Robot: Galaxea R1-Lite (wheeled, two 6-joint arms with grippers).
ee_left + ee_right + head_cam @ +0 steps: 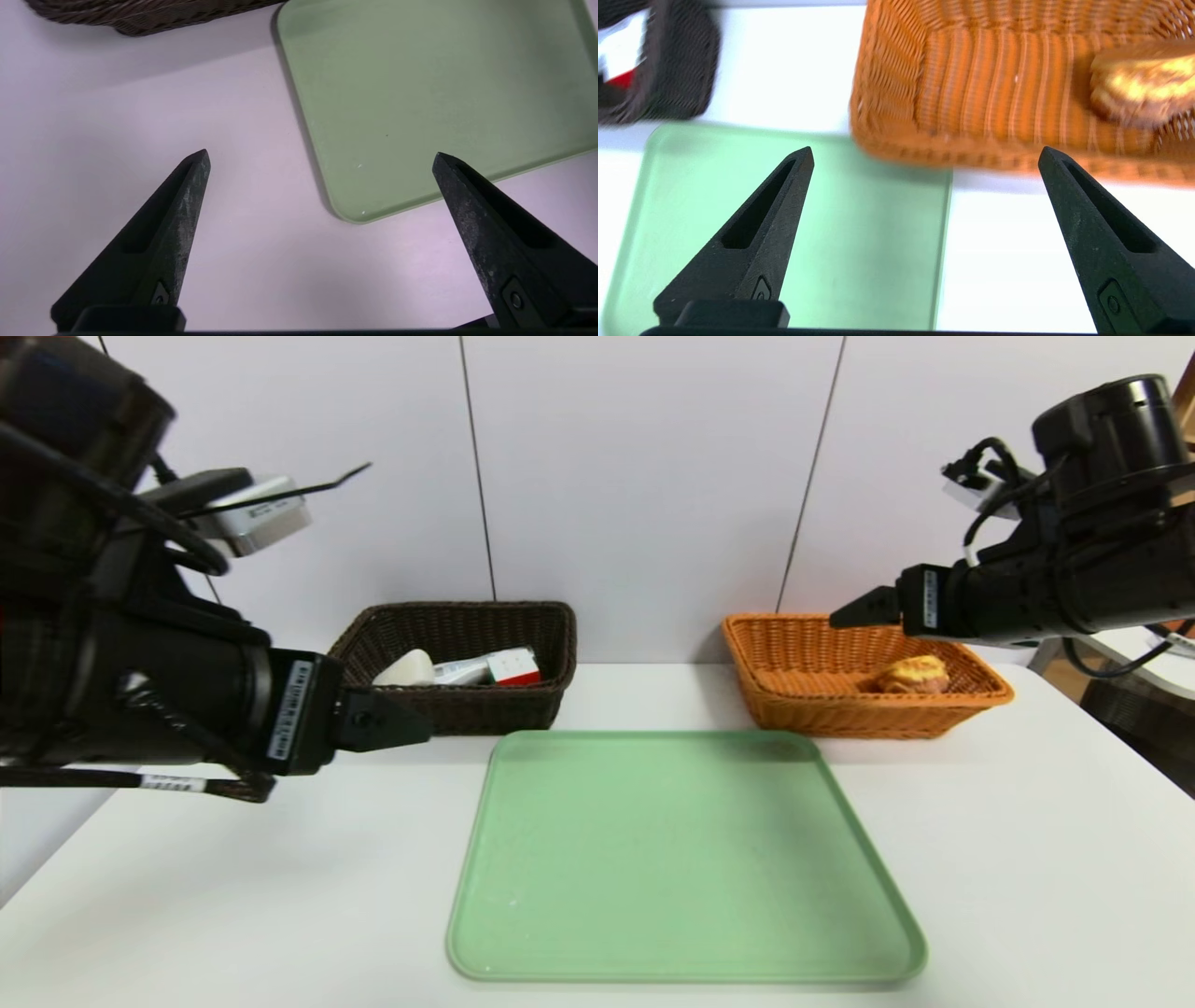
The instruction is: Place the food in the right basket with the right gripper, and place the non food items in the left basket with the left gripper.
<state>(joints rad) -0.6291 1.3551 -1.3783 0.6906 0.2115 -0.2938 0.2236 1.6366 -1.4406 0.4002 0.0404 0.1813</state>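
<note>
Nearest on the white counter (1027, 859) lies the green tray (681, 859), bare. The left claw (320, 154) hangs above the counter at the tray's near left corner, its jaws spread wide and holding nothing. The right claw (924, 149) hangs above the tray's far right edge, just short of the orange basket (784, 695), jaws likewise wide apart with nothing between them. Farther back the two baskets stand just beyond the tray: the dark basket (523, 709) on the left holds a white item (405, 669) and a red-and-white box (495, 667); the orange one on the right holds a bun (913, 675) near its right side.
</note>
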